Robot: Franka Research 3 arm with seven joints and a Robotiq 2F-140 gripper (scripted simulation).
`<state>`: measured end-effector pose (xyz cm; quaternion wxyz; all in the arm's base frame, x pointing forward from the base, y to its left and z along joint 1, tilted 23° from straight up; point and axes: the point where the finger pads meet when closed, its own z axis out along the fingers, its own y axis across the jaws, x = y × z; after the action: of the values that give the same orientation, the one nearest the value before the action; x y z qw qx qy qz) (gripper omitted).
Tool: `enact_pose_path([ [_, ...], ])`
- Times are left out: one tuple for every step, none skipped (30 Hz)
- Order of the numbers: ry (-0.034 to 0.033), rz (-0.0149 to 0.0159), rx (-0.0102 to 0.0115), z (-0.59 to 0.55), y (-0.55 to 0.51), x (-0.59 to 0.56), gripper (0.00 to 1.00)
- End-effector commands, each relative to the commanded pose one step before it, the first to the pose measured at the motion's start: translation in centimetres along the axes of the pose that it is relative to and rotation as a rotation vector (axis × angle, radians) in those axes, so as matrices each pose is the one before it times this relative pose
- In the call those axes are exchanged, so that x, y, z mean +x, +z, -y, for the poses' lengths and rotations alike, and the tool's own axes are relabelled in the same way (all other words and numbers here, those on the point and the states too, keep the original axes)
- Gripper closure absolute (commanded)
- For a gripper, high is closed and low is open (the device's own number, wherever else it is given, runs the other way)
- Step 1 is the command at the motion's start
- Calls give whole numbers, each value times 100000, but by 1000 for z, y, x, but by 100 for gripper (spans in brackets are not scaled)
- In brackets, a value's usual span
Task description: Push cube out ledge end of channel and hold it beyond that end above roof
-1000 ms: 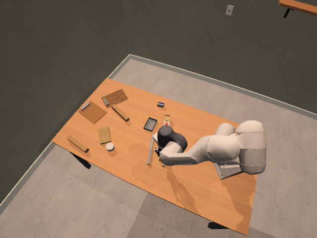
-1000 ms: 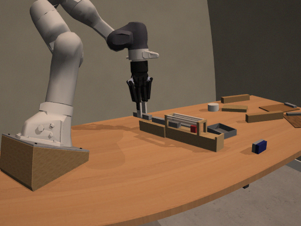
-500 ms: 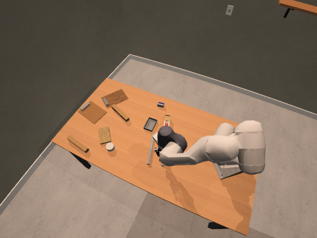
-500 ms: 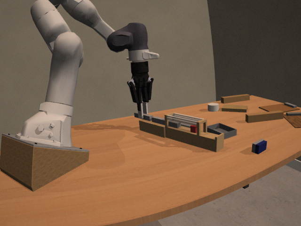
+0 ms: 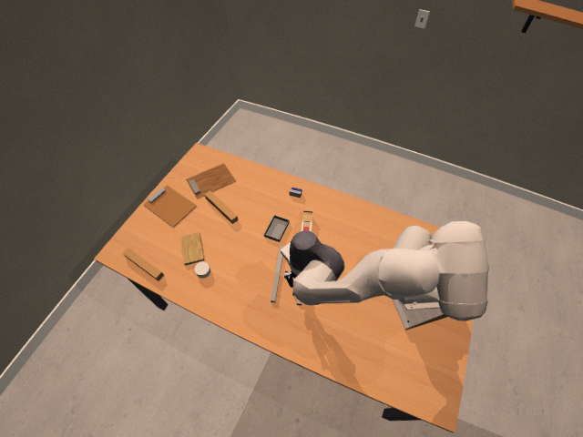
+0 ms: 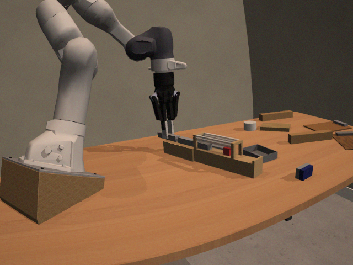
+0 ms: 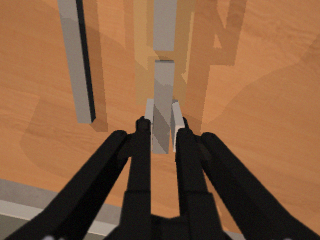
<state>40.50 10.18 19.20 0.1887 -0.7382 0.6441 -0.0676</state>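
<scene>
Grey, slim and flat-sided, a short bar [image 6: 173, 137] [image 7: 163, 90] is clamped between the pale fingertips of the claw [image 5: 289, 278] [image 6: 167, 133] [image 7: 162, 109], which points straight down. The bar's long axis runs in line with the wooden channel [image 6: 225, 164] [image 7: 144, 75], its far end close behind a second grey bar [image 6: 185, 141] [image 7: 165, 25] lying along the channel. Farther along, under the pale roof rails [image 6: 219, 137], the red cube [image 5: 306, 228] [image 6: 226, 150] sits inside near the ledge end, its sides looking square to the walls; being a cube, it has no long axis. Past it come the short ledge and raised lip [image 6: 257, 167]. Beside the channel are a dark tray [image 5: 276, 228] [image 6: 261, 154] and, in the top view, a long grey strip [image 5: 276, 277] [image 7: 77, 65] on the counter [image 5: 226, 291] [image 6: 171, 205] [image 7: 40, 150].
</scene>
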Motion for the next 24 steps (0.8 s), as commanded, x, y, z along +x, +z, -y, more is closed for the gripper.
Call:
enact_pose_path([
  [645, -178, 522, 191, -42, 81, 100],
  [0, 0, 0, 0, 0, 0, 100],
  [0, 0, 0, 0, 0, 0, 100],
  [0, 0, 0, 0, 0, 0, 100],
  [0, 0, 0, 0, 0, 0, 100],
  [0, 0, 0, 0, 0, 0, 100],
  [0, 0, 0, 0, 0, 0, 100],
  [0, 0, 0, 0, 0, 0, 100],
  [0, 0, 0, 0, 0, 0, 100],
  [0, 0, 0, 0, 0, 0, 100],
  [0, 0, 0, 0, 0, 1, 100],
  [0, 0, 0, 0, 0, 4, 100],
  [0, 0, 0, 0, 0, 7, 100],
  [0, 0, 0, 0, 0, 12, 100],
  [0, 0, 0, 0, 0, 17, 100],
  [0, 0, 0, 1, 0, 23, 100],
  [0, 0, 0, 1, 0, 30, 100],
  [0, 0, 0, 1, 0, 38, 100],
  [0, 0, 0, 1, 0, 46, 100],
  [0, 0, 0, 1, 0, 54, 100],
  [0, 0, 0, 1, 0, 64, 100],
  [0, 0, 0, 0, 0, 0, 100],
  [0, 0, 0, 0, 0, 0, 100],
  [0, 0, 0, 1, 0, 73, 100],
])
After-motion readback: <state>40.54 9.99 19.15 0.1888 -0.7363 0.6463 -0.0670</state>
